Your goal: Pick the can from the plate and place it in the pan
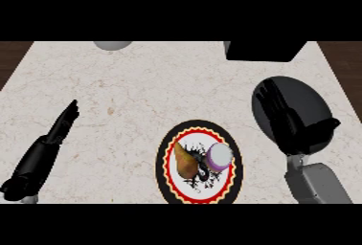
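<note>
Nothing is moved yet: the can [218,157] is lying on the plate [167,168]. The open right hand [291,120] is hovering over the pan [311,100]; the left hand [62,122] is resting open.

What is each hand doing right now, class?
Left hand: open, fingers straight, holding nothing.
Right hand: open over the pan, holding nothing.

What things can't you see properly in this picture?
- Pan, head view: the right hand covers much of it.
- Black box: cut off by the top edge.
- Grey round thing: cut off by the top edge, can't tell what it is.
- Can on the plate: label too small to read.
</note>
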Available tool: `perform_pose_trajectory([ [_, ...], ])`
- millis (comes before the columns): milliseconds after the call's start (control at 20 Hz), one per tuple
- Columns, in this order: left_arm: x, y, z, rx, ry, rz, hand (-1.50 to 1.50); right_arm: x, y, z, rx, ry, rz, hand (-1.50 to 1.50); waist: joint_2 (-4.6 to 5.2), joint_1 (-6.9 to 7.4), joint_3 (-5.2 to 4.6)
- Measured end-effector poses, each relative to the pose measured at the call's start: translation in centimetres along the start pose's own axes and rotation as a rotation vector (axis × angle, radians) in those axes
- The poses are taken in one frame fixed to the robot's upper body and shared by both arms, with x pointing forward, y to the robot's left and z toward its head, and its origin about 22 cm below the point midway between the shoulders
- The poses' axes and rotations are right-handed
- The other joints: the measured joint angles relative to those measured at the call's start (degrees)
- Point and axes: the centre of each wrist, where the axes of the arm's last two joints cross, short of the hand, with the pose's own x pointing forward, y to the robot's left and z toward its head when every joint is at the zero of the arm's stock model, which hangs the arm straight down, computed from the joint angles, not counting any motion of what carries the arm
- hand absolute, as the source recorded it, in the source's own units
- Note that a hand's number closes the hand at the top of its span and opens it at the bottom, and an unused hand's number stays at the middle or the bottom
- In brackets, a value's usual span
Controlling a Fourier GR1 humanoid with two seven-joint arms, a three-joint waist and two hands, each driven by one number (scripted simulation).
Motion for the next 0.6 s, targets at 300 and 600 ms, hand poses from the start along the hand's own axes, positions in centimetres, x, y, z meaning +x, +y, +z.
perform_pose_trajectory([
  [300, -3.5, -3.1, 1.8, 0.177, 0.257, 0.275, 0.00, 0.3, 2.0, 0.9, 0.054, -0.002, 0.048, 1.50, 0.30, -0.48, 1.73],
  [600, -5.4, -5.5, 3.1, 0.295, 0.448, 0.476, 0.00, -1.0, 3.7, 4.8, -0.014, -0.149, 0.377, -1.50, -0.36, -2.81, 1.94],
])
